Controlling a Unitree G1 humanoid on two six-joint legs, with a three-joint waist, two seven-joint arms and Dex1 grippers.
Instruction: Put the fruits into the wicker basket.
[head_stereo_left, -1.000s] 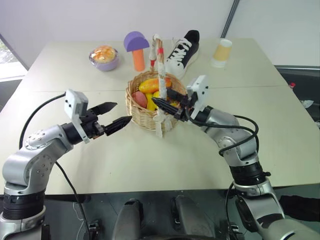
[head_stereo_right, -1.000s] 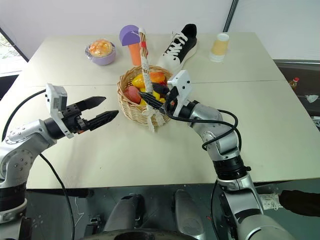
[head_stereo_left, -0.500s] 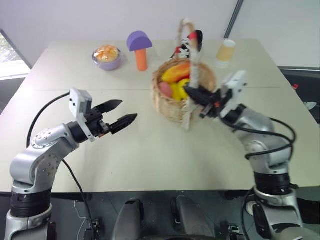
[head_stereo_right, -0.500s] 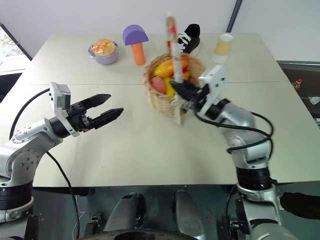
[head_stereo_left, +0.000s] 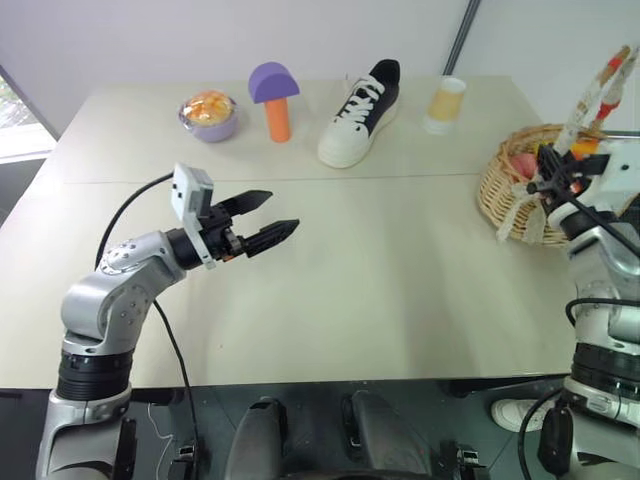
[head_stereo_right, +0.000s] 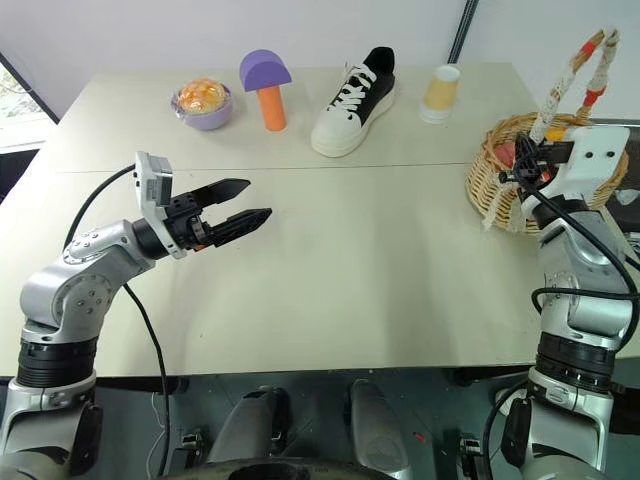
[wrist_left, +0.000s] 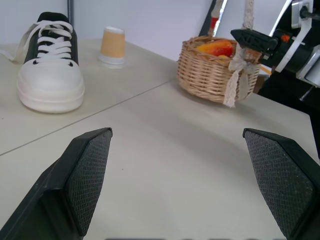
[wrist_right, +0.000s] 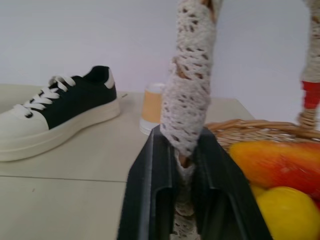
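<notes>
Pale beige and wide, the worktop (head_stereo_left: 330, 270) stands before a white wall and carries everything in sight. At the right edge of the head views sits the wicker basket (head_stereo_right: 500, 165), its tall cloth-wrapped handle (head_stereo_right: 575, 70) rising toward the upper right corner. Inside it, the right wrist view shows the yellow-and-red mango (wrist_right: 272, 162) lying above the yellow lemon (wrist_right: 287, 212), and a pink peach (head_stereo_left: 523, 163) peeks over the rim in the left eye view. The right gripper (wrist_right: 187, 200) is clenched on the near side of the handle, whose lacy wrap is pinched between its two black fingers (wrist_right: 150, 195). The left gripper (head_stereo_left: 262, 218) hangs left of centre above bare worktop, released, its fingers spread wide and pointing toward the right of the frame, well apart from the basket. Along the far side, from upper left to upper right, stand a lilac bowl (head_stereo_left: 208, 122) with an orange bun, a purple-capped mushroom toy (head_stereo_left: 274, 98), a black-and-white sneaker (head_stereo_left: 358, 112) and a paper cup (head_stereo_left: 444, 104).
</notes>
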